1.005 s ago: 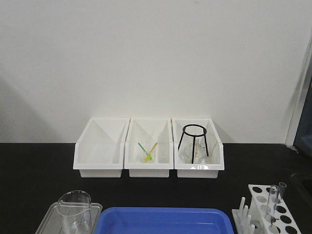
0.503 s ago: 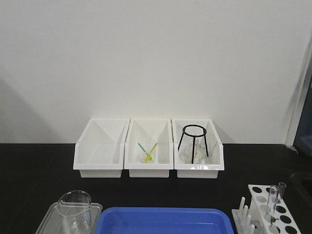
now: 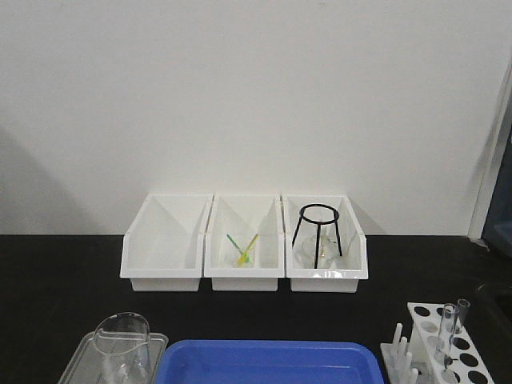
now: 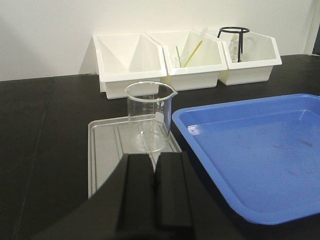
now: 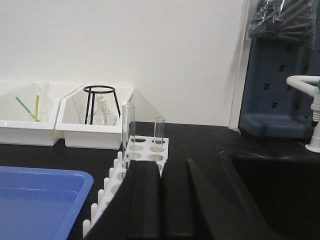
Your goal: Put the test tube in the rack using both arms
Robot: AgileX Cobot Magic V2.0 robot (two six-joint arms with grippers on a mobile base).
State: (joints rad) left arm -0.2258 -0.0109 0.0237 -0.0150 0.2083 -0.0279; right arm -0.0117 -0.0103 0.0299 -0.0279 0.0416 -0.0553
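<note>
Two tubes (image 5: 128,135) stood upright in the rack (image 5: 145,150), right of the blue tray (image 4: 260,150). Left gripper (image 4: 153,175) had jaws pressed together, empty, facing the beaker (image 4: 148,117). Right gripper (image 5: 161,180) likewise closed, empty, just in front of the rack.

test tube (image 5: 128,131) upright in rack (image 5: 131,159), end effector (image 5: 161,187) closed

Nothing visibly changed; the test tube (image 3: 449,324) stands unmoved in the rack (image 3: 468,364).
</note>
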